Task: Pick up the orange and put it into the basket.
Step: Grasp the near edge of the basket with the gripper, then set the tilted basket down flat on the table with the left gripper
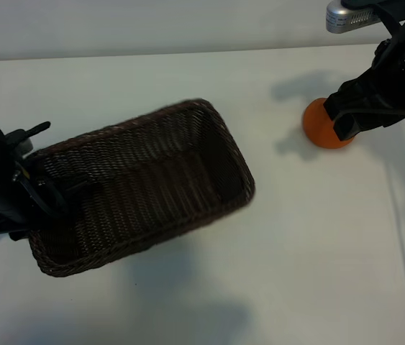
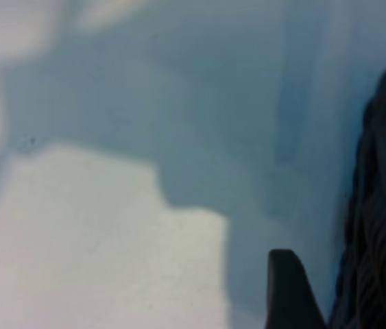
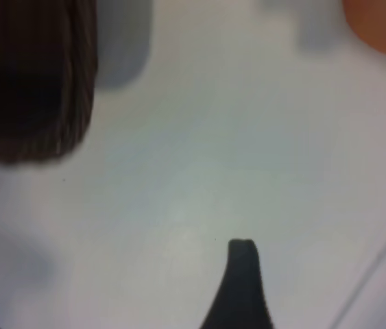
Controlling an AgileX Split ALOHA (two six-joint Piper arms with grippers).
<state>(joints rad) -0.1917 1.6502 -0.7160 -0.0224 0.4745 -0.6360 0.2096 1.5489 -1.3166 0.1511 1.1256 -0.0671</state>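
Well apart from the basket (image 1: 239,159), off its right end, on the tabletop (image 1: 296,251): the orange (image 1: 317,126), unheld, beneath the right claw (image 1: 346,123), spread wide. Best lowered squarely astride the fruit before closing, then lifted clear of the basket's rim. At the basket's left end, the left claw (image 1: 33,190); partly open. Hidden behind the right claw: part of the orange.

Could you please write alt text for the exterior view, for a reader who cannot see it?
A dark brown wicker basket sits empty on a white table, with the left claw at its left end. Far right, the orange lies on the table, partly covered by the right claw.
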